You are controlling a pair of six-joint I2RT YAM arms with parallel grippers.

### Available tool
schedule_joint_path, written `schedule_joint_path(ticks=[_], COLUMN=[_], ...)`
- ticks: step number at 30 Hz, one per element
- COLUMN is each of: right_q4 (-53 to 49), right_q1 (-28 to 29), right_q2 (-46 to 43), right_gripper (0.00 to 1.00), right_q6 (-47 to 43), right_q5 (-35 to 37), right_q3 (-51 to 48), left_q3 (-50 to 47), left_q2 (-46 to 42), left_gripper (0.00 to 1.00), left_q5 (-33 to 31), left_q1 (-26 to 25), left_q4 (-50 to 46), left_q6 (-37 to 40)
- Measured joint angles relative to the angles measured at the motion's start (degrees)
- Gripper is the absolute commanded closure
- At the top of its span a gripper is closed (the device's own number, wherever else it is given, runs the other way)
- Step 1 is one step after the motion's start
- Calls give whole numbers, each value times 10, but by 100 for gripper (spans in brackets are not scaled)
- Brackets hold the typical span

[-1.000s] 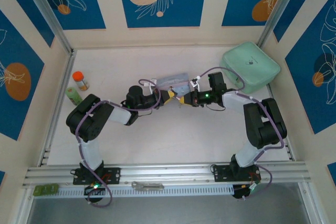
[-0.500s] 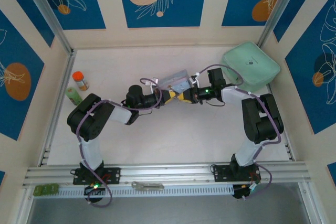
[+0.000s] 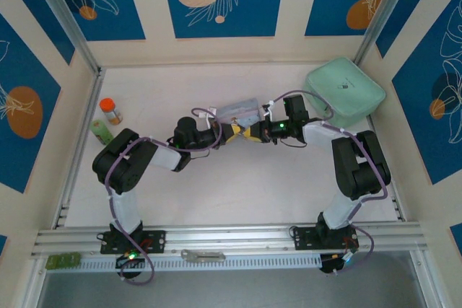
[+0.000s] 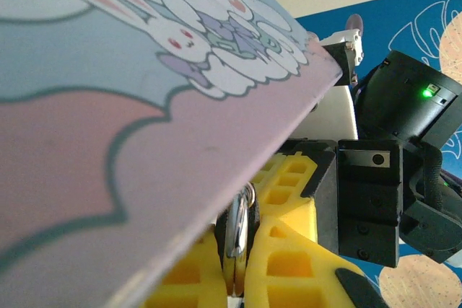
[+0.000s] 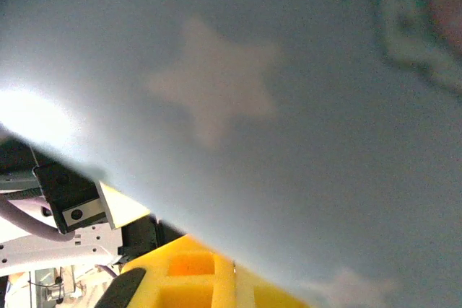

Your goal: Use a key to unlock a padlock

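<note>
My left gripper (image 3: 232,133) and right gripper (image 3: 253,133) meet tip to tip just in front of the pale blue tin (image 3: 238,112). In the left wrist view my yellow fingers (image 4: 289,265) are shut on a small object with a silvery bar and dark sides, which I take for the padlock (image 4: 238,232). The right gripper's yellow fingers (image 4: 292,174) press in right behind it. The tin's cartoon lid (image 4: 144,106) looms over both. In the right wrist view the tin (image 5: 253,70) hides most of the scene; my right gripper (image 5: 234,279) shows shut pads. The key is hidden.
A mint green case (image 3: 345,91) sits at the back right. An orange-capped bottle (image 3: 110,110) and a green object (image 3: 101,132) stand by the left wall. A metal tool (image 3: 202,255) lies on the front rail. Open table lies in front of the grippers.
The right gripper has slid left, closing the small gap to the left gripper's tips. The tin shifted slightly. The left arm has barely moved.
</note>
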Motion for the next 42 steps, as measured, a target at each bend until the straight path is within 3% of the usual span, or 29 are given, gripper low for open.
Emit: schedule_joint_path(ticks=[5,12,18,26,32,42], right_q4=[40,179,372,705,778,800], right_q1=[1,-6,-8,-8,-7,5], right_q2=[0,1,22,165,187,172], right_gripper=[100,100,100,100,100,100], right_q6=[50,207,409,699,771,795], right_q5=[2,-11,-24,-53,-49,-6], right_q3=[-22,-93,-161,-176,-176,-191], left_q3=[0,0,-4,-5,-6,-6], left_q2=[10,56,58,58,58,48], left_gripper=[100,100,100,100,100,100], left_q5=[-1,14,18,-4,-4,-1], left_q1=[0,-1,-4,2,4,9], left_q4=[6,76,83,70,77,78], left_q6=[12,13,32,68,89,118])
